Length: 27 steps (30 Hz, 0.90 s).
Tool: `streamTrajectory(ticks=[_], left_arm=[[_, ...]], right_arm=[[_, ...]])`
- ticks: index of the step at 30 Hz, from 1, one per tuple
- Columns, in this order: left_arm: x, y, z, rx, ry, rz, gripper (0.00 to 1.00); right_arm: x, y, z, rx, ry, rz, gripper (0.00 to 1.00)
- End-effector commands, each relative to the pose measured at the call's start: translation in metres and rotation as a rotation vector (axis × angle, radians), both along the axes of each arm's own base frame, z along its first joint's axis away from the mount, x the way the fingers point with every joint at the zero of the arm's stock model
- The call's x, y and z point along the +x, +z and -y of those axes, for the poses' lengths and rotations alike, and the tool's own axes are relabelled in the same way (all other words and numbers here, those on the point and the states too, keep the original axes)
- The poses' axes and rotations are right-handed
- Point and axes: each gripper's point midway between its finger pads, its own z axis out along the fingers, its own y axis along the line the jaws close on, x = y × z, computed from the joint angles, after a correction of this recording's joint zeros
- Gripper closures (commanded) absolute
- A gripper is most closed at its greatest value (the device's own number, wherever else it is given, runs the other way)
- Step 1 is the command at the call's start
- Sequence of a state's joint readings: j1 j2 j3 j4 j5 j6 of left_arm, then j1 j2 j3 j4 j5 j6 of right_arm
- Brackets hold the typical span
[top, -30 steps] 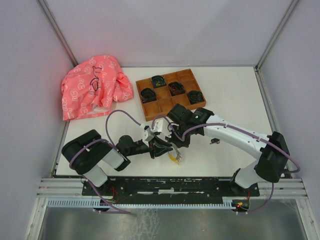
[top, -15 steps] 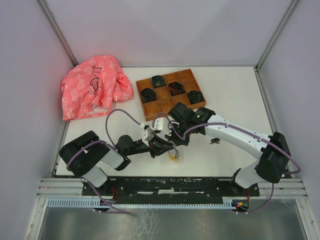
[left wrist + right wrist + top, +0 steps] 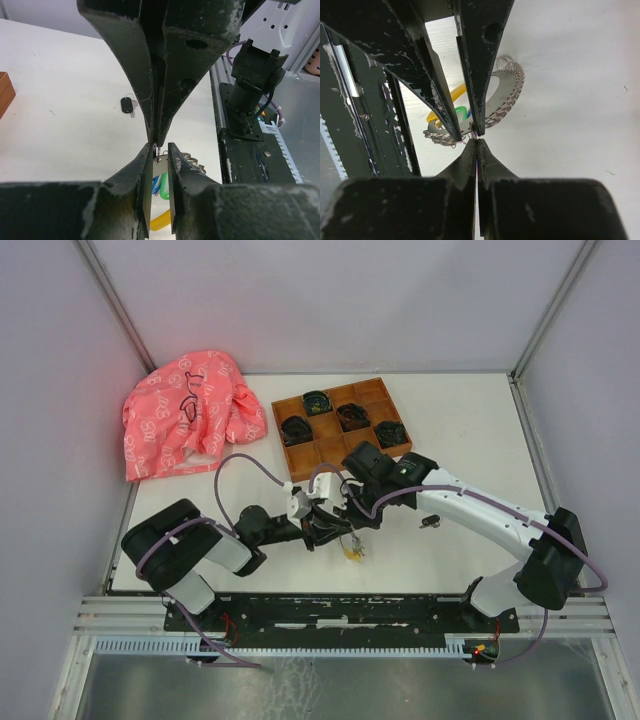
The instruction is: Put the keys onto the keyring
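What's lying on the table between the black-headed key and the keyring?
Nothing. In the top view, the table is bare between the black-headed key and the keyring.

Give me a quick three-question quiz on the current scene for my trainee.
1. True or false: the small black-headed metal key is already threaded on the grey metal keyring with green and yellow tags.
2. The right arm's fingers are: A) wide apart, B) shut together, C) out of view.
3. What colour is the crumpled patterned cloth at the table's far left?
Key: 1 false, it lies apart on the table; 2 B; 3 pink.
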<state>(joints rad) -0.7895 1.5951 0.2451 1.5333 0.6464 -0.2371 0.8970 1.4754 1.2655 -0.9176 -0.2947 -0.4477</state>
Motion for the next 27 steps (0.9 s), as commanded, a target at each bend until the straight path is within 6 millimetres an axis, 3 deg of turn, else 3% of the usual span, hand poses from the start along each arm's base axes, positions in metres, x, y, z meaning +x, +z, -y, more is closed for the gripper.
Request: streamTrajectory(ticks=[1, 7, 17, 24, 27], left_arm=[[-0.004, 0.041, 0.006, -0.132, -0.035, 0.185, 0.77], [0.000, 0.030, 0.008, -0.110, -0.030, 0.170, 0.81], [0.000, 0.034, 0.012, -0.122, -0.043, 0.148, 0.84], [-0.001, 0.042, 0.011, -0.139, -0.046, 0.154, 0.97], [-0.001, 0.045, 0.010, -0.146, -0.035, 0.158, 0.97]], right_arm=[[0.002, 0.018, -0.009, 0.071, 0.044, 0.047, 0.99], [0.004, 0.022, -0.009, 0.080, 0.044, 0.065, 0.99], [0.001, 0.021, -0.014, 0.106, 0.062, 0.054, 0.99], [0.000, 0.015, -0.011, 0.085, 0.058, 0.042, 0.99], [0.005, 0.017, -0.010, 0.109, 0.006, 0.055, 0.92]])
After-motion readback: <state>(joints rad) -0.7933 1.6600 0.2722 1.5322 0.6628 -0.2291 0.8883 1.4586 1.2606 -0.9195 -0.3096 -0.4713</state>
